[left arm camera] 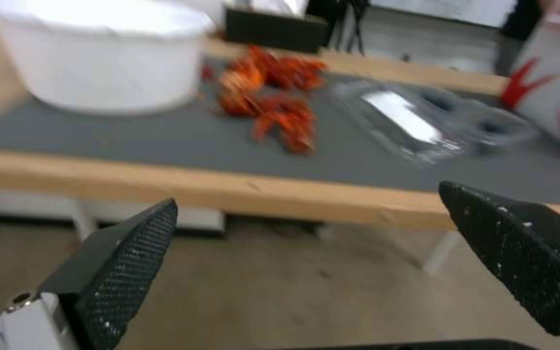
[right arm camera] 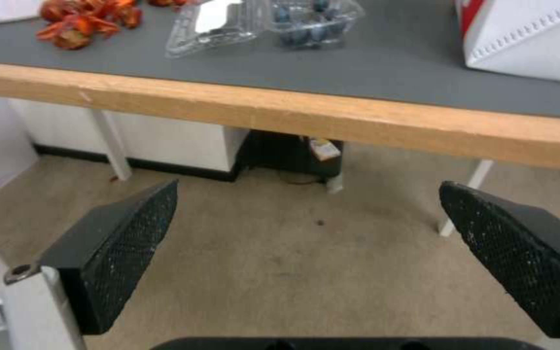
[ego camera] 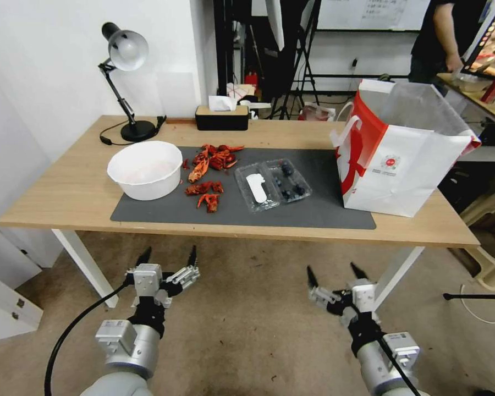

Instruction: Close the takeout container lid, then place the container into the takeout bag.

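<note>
From my station, the left gripper (ego camera: 168,257) hung above and in front of the table's near edge, fingers spread wide and holding nothing. The right gripper (ego camera: 335,274) sat lower on the other side, likewise wide open and empty. Both were well apart from anything on the table (ego camera: 66,192).

The takeout container (ego camera: 273,184) lay open on the grey mat (ego camera: 313,212), its blueberry half toward the takeout bag (ego camera: 401,159) and the lid (ego camera: 254,190) flat beside it with the white label face up. The bag stood upright at the right end of the mat, mouth open.

My worries, as I judged them: the thin clear plastic could skid across the mat if I pushed the lid instead of lifting it; folding it too fast might tip berries out. The red crayfish pieces (ego camera: 206,181) lay near the lid side, so a left-arm approach could scatter them, and the white bowl (ego camera: 146,168) stood just beyond.

I could not make out the hinge or the clasp tabs. The left wrist view was blurred. The bag's interior was hidden behind its liner, and its far side sat close to the table's end.
</note>
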Controlling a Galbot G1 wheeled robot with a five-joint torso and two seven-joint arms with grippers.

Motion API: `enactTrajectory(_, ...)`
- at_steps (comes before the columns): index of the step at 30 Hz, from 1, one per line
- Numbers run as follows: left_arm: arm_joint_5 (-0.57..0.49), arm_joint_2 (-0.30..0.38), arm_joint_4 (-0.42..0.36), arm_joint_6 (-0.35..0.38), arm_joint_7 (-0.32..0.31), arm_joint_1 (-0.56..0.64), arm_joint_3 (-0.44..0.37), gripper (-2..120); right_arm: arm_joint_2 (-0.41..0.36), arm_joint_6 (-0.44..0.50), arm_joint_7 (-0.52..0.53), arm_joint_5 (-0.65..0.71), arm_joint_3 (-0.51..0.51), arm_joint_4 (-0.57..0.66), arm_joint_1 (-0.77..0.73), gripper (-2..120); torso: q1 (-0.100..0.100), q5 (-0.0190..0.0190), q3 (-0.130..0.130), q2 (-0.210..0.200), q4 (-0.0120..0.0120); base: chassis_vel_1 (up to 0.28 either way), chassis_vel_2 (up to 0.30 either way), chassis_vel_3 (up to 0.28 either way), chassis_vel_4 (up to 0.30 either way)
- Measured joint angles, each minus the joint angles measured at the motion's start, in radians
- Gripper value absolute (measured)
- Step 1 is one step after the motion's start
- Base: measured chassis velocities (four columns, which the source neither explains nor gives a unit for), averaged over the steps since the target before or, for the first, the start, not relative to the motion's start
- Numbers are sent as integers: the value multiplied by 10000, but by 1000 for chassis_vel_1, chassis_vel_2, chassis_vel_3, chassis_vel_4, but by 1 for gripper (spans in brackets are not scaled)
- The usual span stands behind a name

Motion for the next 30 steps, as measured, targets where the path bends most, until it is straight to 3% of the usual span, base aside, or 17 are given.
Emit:
enactTrajectory(2,-157,130,-37,185,69,-1,-33,100,-82,-57,-3,53,28,19,37,100,0,12,0,0,-1,0,0,0,0)
enactTrajectory(6,-289,248,-90,313,218,21,-90,100,-95,-152,2,120,-12,31,195,100,1,2,1,0,-1,0,0,0,0)
enactTrajectory(30,-581,408,-201,-122,494,140,-646,100,-78,16,198,269,-99,126,461,100,0,3,1,-1,-1,0,0,0,0)
